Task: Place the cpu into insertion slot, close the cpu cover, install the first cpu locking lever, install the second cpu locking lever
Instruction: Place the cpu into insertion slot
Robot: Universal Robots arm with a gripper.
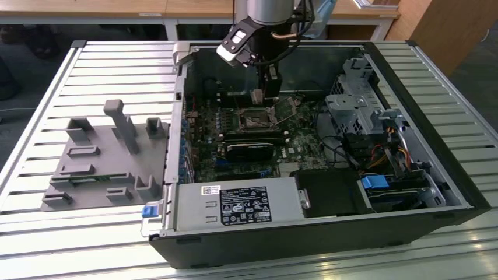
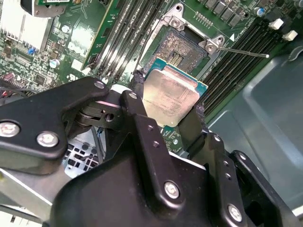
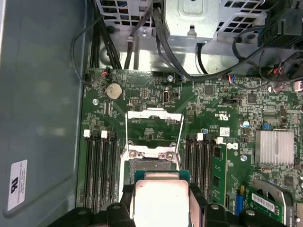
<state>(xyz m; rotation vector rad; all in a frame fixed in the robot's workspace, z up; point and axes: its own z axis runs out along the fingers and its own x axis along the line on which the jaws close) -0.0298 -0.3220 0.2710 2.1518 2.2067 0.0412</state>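
**CPU (image 2: 170, 97) gripped over the board, socket uncovered**

The gripper (image 2: 168, 99) holds the CPU. Its two black fingers (image 2: 137, 90) press on two opposite edges of the chip, so the jaws are closed on it. The pale metal top of the chip faces the camera in both wrist views, and a thin green edge shows around it.

The CPU is not in the insertion slot (image 2: 182, 45). In the second wrist view it hangs above the green board, with one corner of the chip reaching over the edge of the socket. The dark square of the socket with its fine contacts is mostly free to see. In the first wrist view the chip (image 3: 161, 201) sits between the fingers of the gripper (image 3: 161, 196) and hides the near part of the insertion slot (image 3: 149, 165).

The cpu cover (image 3: 155, 114) is open. The thin silver frame is swung back from the socket, toward the side of the round coin battery (image 3: 112, 90), and the board shows through its cut-out centre. A thin metal lever (image 2: 244, 51) sticks out from one corner of the socket and is not locked down. Long black memory slots (image 3: 102, 165) run on both sides of the socket.

In the exterior view the arm reaches down into the open computer case (image 1: 311, 239), and the gripper (image 1: 269, 93) is just above the insertion slot (image 1: 255, 118). The case lies on a slatted metal table (image 1: 101, 64). A grey plastic holder (image 1: 101, 157) lies on the table at the exterior view's left of the case.
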